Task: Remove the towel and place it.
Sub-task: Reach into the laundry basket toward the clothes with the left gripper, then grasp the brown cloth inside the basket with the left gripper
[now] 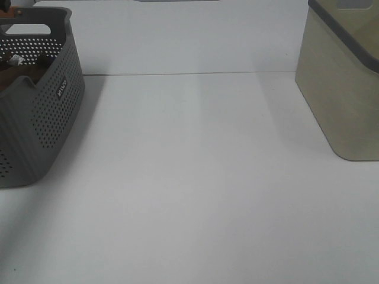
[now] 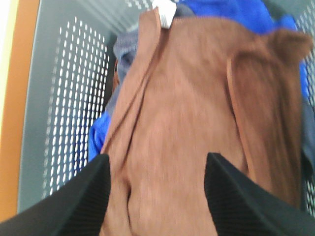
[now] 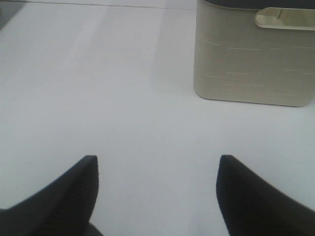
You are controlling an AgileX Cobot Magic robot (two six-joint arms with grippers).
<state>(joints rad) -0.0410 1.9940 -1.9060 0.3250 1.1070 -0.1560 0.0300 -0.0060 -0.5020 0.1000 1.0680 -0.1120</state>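
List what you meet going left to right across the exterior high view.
grey perforated basket → bare white table → beige bin with a dark rim

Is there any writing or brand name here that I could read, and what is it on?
On the grey basket, a small white logo: too blurred to read.
On the brown towel, a white tag: no writing can be made out.
On the beige bin: no text shows.

Rumpled reddish-brown plush towel point(image 2: 197, 123) heaped in grey basket point(image 2: 69, 108)
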